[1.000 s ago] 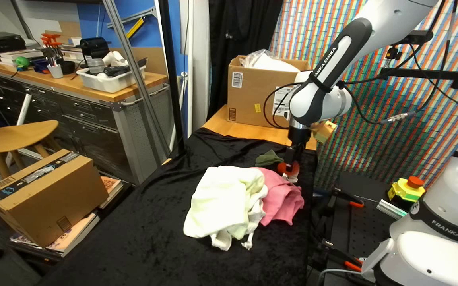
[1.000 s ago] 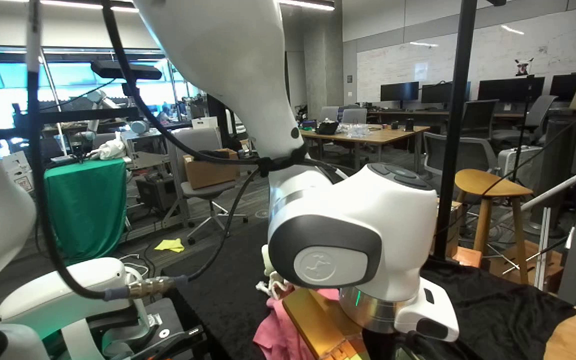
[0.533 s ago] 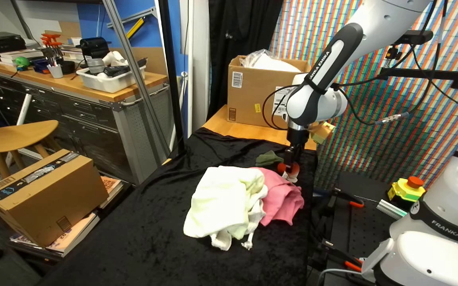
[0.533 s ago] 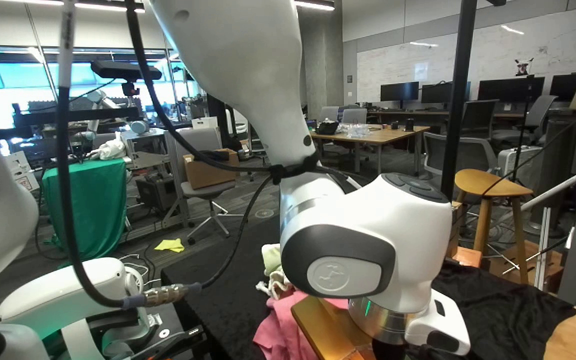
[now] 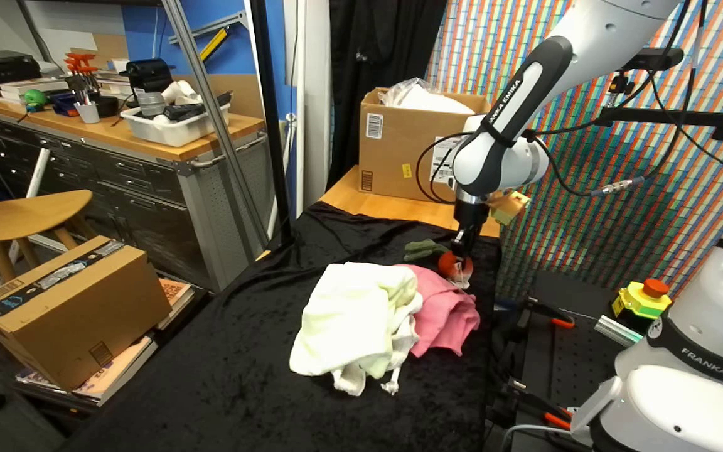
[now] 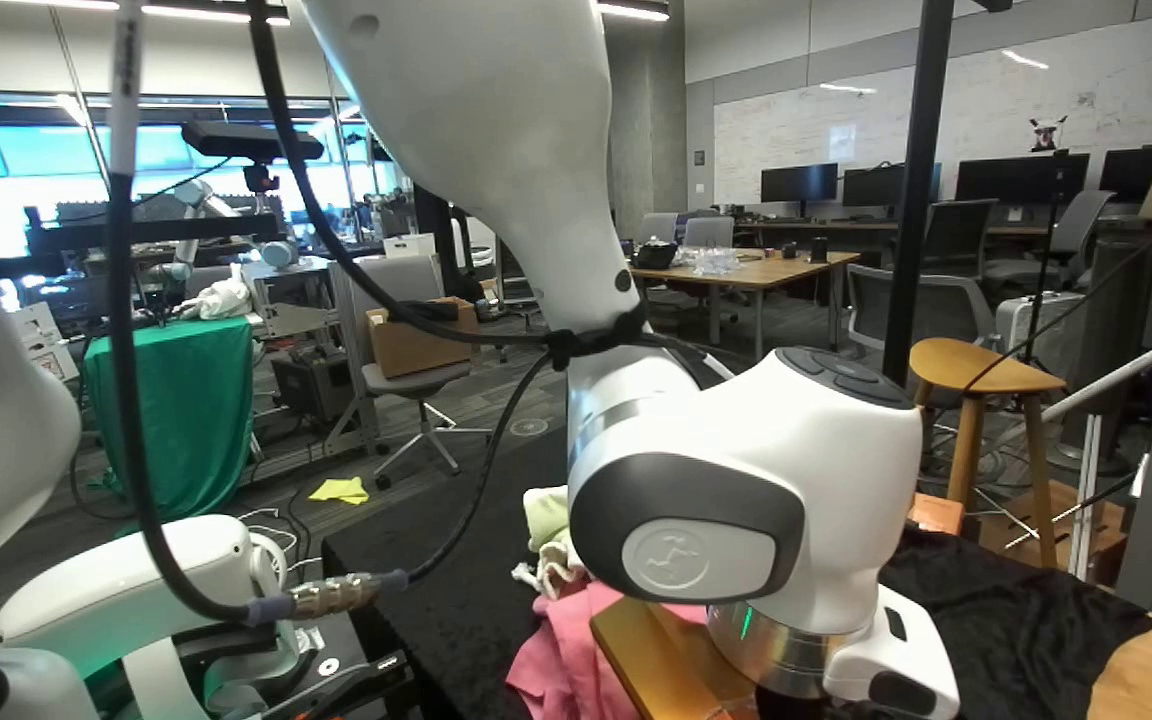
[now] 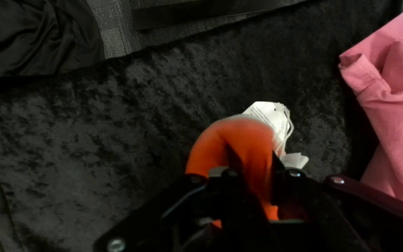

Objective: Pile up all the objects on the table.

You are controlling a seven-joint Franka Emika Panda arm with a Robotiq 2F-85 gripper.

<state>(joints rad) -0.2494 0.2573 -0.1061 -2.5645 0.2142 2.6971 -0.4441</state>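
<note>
My gripper [image 7: 251, 150] has its fingers pressed into the soft red ball-like item [image 7: 204, 148], which bulges up between and beside them. A white tag [image 7: 268, 113] hangs from it. In an exterior view the red item [image 5: 445, 266] lies on the black table [image 5: 236, 370], next to a dark green soft piece [image 5: 421, 250]; whether these two are joined I cannot tell. A pink cloth [image 5: 443, 307] lies close by, under the edge of a pale cream cloth [image 5: 349, 314]. White cloth and a white rope end [image 5: 390, 387] poke out below the cream one.
A large cardboard box [image 5: 399, 147] stands on wood at the table's far end. A black post [image 5: 273, 144] rises at the table's side. Another box [image 5: 79, 314] sits beyond that side, lower down. A tan block [image 6: 636, 650] is fixed by my wrist.
The jaws have come together onto the red item. My arm shifted slightly early on, then stayed nearly still. The green piece has flattened and changed shape a little. The cloths have not moved.
</note>
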